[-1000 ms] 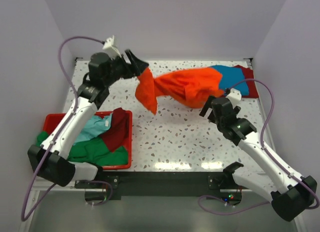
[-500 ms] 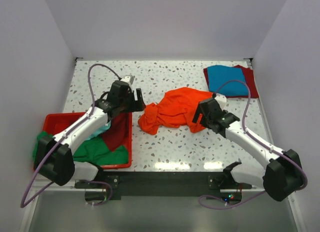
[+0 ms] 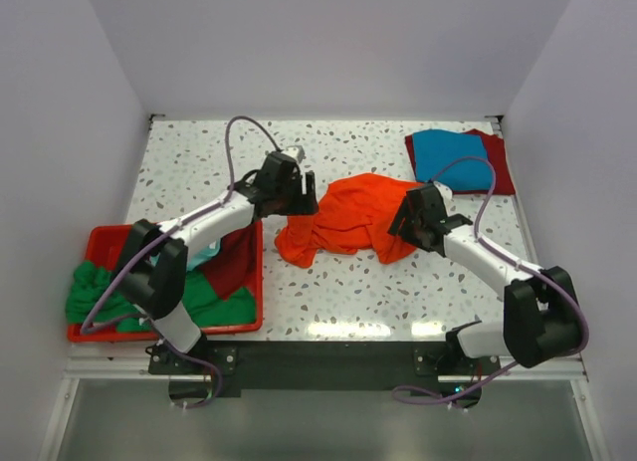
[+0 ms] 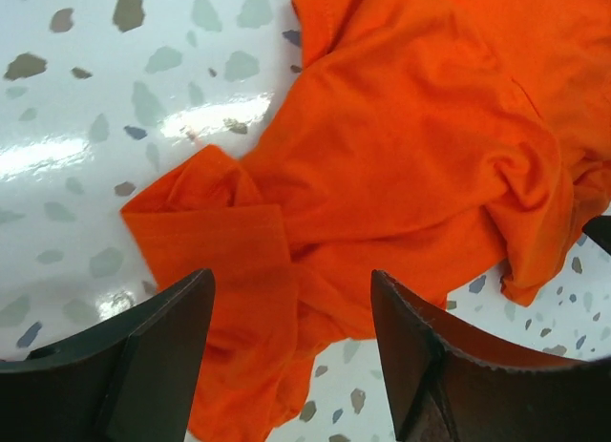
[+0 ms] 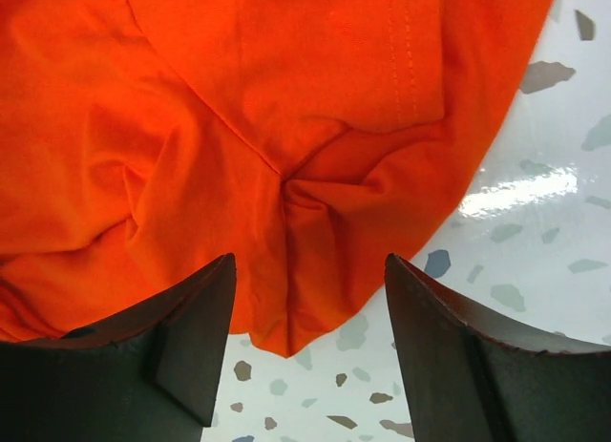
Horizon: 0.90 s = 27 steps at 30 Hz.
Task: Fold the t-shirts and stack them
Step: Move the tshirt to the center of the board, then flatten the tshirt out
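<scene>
I'm hovering left claw (image 4: 291,304) and right claw (image 5: 310,284), both spread, at nine and three of the just-dropped, still-unfolded orange shirt (image 3: 348,217).

Overhead view; both wrist views close above orange t-shirt (image 4: 410,127)

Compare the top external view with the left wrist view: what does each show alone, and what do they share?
Only the top external view shows the red bin holding a green shirt, the folded blue shirt at the far right corner, and most of the right gripper. Only the left wrist view shows the left gripper close up, jaws spread wide and gripping nothing. Both show the crumpled orange shirt on the speckled table.
</scene>
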Tool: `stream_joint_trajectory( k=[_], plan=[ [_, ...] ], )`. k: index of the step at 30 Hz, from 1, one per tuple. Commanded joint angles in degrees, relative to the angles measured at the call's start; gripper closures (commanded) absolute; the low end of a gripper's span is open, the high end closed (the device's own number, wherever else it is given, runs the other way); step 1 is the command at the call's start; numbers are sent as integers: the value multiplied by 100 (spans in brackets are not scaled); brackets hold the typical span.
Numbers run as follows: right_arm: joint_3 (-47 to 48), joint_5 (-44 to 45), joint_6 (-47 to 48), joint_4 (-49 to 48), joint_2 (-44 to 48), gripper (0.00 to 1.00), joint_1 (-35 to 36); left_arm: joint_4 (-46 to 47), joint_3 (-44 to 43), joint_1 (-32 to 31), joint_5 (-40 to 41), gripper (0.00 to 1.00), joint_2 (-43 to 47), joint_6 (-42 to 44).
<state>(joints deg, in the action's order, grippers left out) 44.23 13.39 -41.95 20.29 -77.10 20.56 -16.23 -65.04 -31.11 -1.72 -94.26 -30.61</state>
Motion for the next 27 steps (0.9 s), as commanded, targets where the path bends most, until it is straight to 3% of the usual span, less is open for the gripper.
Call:
stream_joint_trajectory(
  k=[1, 4, 9, 14, 27],
  plan=[
    [24, -530, 29, -439, -103, 34, -78, -152, -745, -316, 643, 30, -426, 196],
    [25, -626, 30, -439, -77, 37, -104, -494, -1062, -466, 1128, 36, -769, 319],
    [-19, -767, -14, -544, -42, 38, -113, -733, -1231, -694, 1191, 43, -1095, 529],
    [94, -899, -32, -579, -165, 40, -104, -1031, -1328, -826, 1586, 46, -1332, 512],
    [-11, -1084, -50, -658, -148, 44, -113, -794, -1433, -879, 1727, 48, -1666, 705]
  ],
)
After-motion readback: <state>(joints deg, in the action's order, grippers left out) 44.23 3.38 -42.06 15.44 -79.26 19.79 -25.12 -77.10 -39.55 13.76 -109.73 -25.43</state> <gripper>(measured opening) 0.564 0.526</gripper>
